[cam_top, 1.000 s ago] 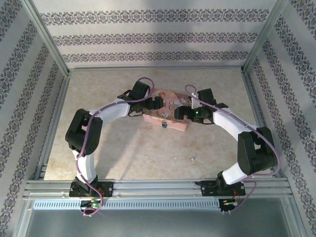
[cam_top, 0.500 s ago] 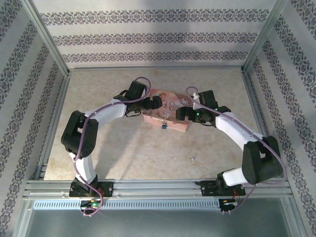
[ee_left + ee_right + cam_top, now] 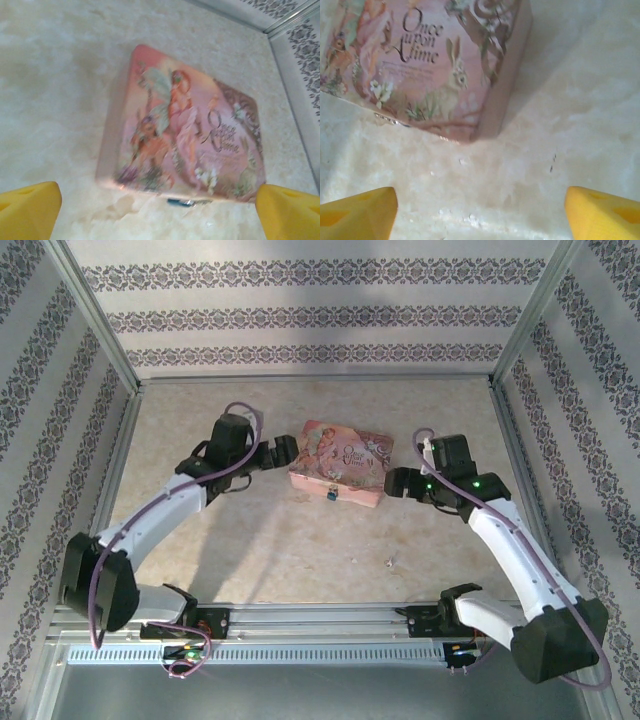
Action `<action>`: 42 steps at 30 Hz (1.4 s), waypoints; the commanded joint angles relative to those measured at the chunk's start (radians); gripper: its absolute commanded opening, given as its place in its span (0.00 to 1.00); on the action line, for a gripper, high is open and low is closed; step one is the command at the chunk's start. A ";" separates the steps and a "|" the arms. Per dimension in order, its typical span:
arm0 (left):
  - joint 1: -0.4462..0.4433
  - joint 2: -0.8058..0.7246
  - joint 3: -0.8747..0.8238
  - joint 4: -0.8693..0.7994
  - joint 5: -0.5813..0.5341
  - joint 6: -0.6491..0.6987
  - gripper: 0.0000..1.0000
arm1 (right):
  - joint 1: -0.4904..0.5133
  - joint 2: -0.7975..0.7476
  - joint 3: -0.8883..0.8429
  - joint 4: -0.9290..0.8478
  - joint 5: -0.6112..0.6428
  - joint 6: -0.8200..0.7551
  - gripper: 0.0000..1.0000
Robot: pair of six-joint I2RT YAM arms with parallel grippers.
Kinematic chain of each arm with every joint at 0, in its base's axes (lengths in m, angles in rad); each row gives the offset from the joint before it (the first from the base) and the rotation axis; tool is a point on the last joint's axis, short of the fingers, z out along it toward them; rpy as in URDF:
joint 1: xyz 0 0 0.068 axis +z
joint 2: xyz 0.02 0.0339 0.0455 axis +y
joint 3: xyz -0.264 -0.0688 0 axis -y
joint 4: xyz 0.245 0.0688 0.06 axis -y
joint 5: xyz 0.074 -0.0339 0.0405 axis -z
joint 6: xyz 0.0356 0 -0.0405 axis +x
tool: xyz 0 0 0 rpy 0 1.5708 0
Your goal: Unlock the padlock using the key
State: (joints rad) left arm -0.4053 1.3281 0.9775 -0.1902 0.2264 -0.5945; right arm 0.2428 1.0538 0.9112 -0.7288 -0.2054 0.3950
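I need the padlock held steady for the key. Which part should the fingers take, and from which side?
Probably take the padlock by its blue body, pinching its left and right faces, coming from the near side. It hangs low on the near wall of the pink box, so the box blocks the far side.

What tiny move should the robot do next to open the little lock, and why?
Probably lower the right gripper toward the key, lying loose on the table on that arm's side. That gripper is open and empty, and the padlock on the pink box's front edge needs the key first.
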 commanded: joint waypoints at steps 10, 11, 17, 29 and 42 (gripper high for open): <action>0.003 -0.263 -0.330 0.181 -0.157 -0.079 0.99 | 0.166 -0.063 -0.143 -0.205 0.065 0.227 0.66; 0.003 -0.273 -0.341 0.187 -0.164 -0.082 0.99 | 0.181 -0.056 -0.149 -0.204 0.071 0.243 0.65; 0.003 -0.291 -0.366 0.175 -0.196 -0.085 0.99 | 0.314 0.005 -0.194 -0.195 0.139 0.328 0.57; 0.003 -0.266 -0.359 0.190 -0.203 -0.096 0.99 | 0.563 0.237 -0.147 -0.195 0.261 0.401 0.44; 0.003 -0.272 -0.340 0.154 -0.213 -0.088 0.99 | 0.613 0.416 -0.083 -0.195 0.281 0.372 0.32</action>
State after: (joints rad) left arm -0.4053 1.0603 0.6174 -0.0368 0.0368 -0.6758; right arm 0.8425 1.4548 0.8101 -0.9054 0.0456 0.7635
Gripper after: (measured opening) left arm 0.994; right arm 0.320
